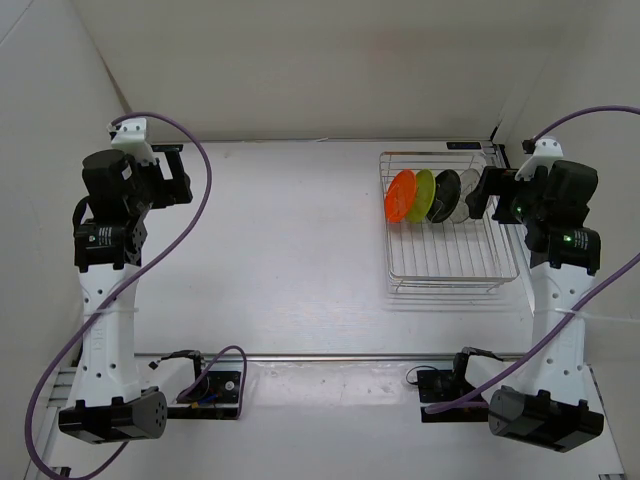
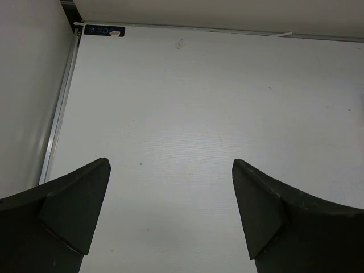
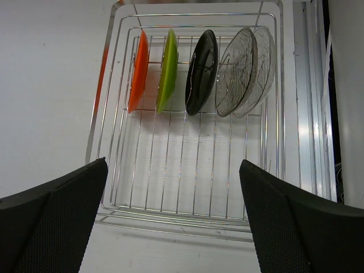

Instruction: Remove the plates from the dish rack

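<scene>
Several plates [image 1: 400, 196] upright in dish rack [image 1: 450, 258], white table [image 1: 280, 250], white walls [image 1: 300, 60] — left hand [image 2: 170, 165], right hand [image 3: 173, 165] spread wide.

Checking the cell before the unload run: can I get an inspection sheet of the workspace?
Surface: white table.
Job's things: dish rack at far right; orange plate, yellow-green plate, black plate, clear plate upright in it.
Clutter: nothing seen.
Grippers: left gripper open over table; right gripper open over rack, both empty.
Cables: purple cables loop from both arms.
Surroundings: white walls.
</scene>
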Robot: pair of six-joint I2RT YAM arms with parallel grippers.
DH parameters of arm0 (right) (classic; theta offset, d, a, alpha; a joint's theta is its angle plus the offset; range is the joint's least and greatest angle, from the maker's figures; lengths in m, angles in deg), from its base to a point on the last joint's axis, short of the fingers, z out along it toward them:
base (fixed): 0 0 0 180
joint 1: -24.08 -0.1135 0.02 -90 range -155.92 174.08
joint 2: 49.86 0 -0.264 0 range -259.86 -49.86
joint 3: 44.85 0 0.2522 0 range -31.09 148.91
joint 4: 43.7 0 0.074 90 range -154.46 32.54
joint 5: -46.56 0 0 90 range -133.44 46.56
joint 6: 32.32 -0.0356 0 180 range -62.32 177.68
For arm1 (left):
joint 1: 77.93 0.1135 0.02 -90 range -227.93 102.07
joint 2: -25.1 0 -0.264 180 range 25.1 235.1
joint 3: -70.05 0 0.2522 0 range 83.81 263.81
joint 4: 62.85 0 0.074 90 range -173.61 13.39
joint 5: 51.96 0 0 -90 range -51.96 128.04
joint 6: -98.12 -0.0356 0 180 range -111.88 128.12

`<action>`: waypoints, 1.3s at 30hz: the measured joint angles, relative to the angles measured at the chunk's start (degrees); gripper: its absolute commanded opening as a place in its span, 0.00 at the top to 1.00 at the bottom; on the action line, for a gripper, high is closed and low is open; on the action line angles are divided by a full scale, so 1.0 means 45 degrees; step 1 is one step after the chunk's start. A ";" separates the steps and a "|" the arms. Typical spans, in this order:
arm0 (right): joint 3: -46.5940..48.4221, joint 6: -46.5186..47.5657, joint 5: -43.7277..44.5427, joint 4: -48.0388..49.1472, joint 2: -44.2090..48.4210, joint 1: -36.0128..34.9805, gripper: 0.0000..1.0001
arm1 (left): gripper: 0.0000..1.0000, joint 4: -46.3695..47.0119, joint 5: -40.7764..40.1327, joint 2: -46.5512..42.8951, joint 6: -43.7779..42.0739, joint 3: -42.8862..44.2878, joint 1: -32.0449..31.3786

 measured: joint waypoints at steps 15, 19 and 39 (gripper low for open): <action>-0.0447 0.0758 -0.0155 0.0175 0.0068 -0.0831 0.00 | 0.00 -0.0194 0.0000 0.0117 -0.0102 0.0000 0.0000; -0.0073 0.1180 0.0457 -0.0005 -0.1020 -0.2089 0.00 | 0.00 -0.0131 -0.0010 0.0316 -0.0219 -0.0068 0.0000; 0.3269 0.1224 0.3254 0.1117 -0.7907 -0.5348 0.28 | 0.00 -0.0126 -0.1010 0.1627 -0.0865 -0.0724 0.0000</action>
